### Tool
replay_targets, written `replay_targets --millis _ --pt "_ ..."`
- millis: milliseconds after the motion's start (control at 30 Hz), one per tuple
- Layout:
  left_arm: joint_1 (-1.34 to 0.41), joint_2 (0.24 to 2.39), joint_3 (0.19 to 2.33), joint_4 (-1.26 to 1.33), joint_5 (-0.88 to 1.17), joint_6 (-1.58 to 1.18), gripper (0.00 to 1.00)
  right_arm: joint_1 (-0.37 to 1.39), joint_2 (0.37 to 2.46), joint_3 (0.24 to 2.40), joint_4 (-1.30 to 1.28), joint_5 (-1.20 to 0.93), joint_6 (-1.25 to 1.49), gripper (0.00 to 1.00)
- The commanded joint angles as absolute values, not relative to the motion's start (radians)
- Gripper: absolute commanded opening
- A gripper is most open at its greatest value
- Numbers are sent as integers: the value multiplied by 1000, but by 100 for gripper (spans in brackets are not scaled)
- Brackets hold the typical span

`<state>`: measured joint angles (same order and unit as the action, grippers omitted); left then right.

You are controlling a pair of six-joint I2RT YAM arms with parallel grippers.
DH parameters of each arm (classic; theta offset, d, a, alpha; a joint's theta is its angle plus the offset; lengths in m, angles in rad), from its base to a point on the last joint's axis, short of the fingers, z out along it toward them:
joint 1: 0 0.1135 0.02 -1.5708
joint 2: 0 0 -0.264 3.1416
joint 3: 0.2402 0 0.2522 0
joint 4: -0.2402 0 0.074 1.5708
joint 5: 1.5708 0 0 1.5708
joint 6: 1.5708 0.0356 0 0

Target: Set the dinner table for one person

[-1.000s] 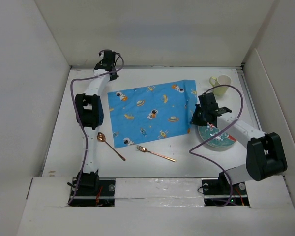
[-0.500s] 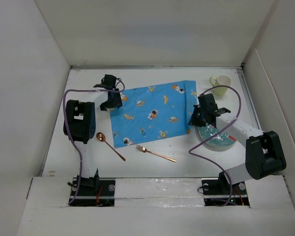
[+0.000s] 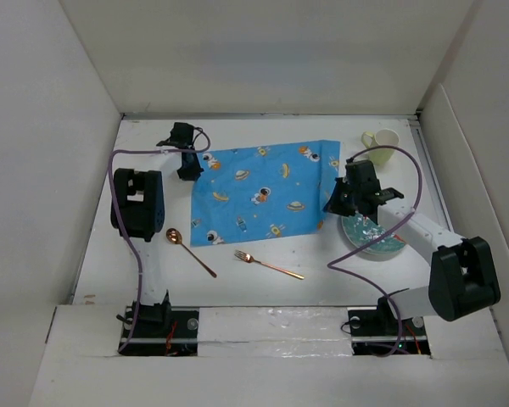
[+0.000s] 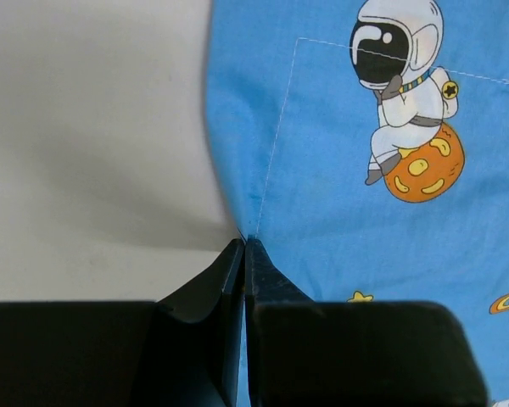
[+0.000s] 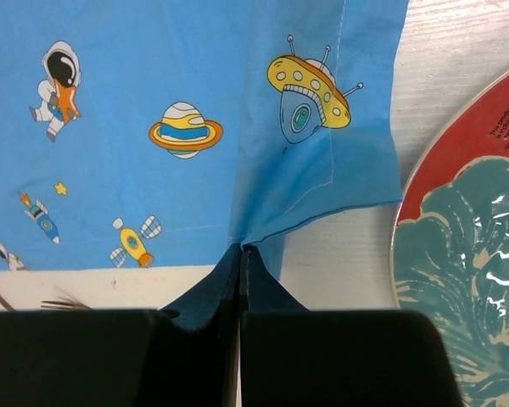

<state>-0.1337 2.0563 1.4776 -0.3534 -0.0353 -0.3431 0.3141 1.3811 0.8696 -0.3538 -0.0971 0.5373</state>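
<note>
dinner table (image 3: pixel 322 263) beneath left end effector (image 4: pixel 244 242), right end effector (image 5: pixel 240 248), both pinching cloth (image 3: pixel 263 195)

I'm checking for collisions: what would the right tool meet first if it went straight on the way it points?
The blue cloth, whose corner the right tool pinches; the plate lies off that line, to the side. Depth is unclear.

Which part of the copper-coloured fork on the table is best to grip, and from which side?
Grip the fork at the middle of its thin handle, from straight above, jaws across it. It lies flat on the dinner table, handle slanting to the near right, so a side approach would probably find no hold.
</note>
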Motion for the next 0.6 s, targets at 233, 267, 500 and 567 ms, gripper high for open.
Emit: replay_targets --millis 233,267,500,567 --pt "-117 2218 1799 -471 -129 -342 0 301 1455 910 -295 -140 529 0" --pt "-117 2221 1821 -486 -129 -344 0 301 1465 910 -293 -141 532 0" --pt "-69 2177 1772 -479 -176 -336 0 301 1503 882 -294 -140 540 0" --pt "-60 2163 1743 -463 -190 -336 0 310 1509 868 -301 -140 538 1"
